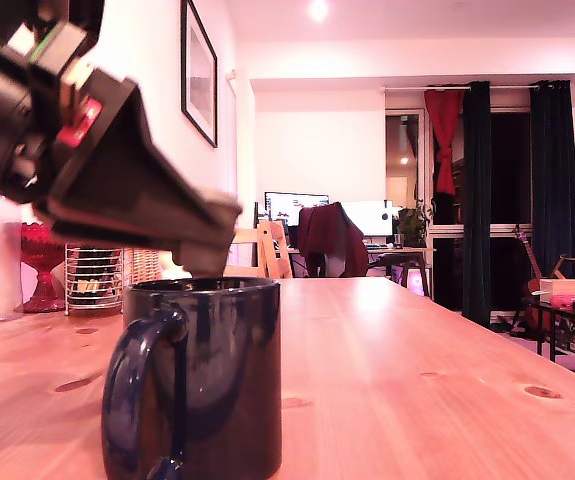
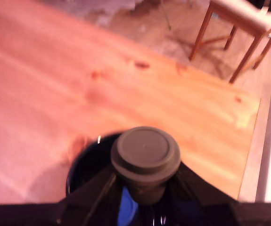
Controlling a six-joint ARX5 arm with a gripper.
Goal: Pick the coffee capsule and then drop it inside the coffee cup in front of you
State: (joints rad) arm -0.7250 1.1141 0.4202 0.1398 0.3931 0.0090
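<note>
Claw (image 1: 207, 255) over cup (image 1: 207, 380) (capsule (image 2: 126, 209) inside).

Coffee cup (image 1: 199, 380) on table (image 1: 417, 380); hand (image 1: 202, 245) above cup rim.

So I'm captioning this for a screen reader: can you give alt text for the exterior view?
A black gripper slants down from the exterior view's upper left, its tip just above the rim of a dark glossy mug on a wooden table. A red glass bowl and wire basket stand behind; the capsule is visible at the gripper's tip.
</note>
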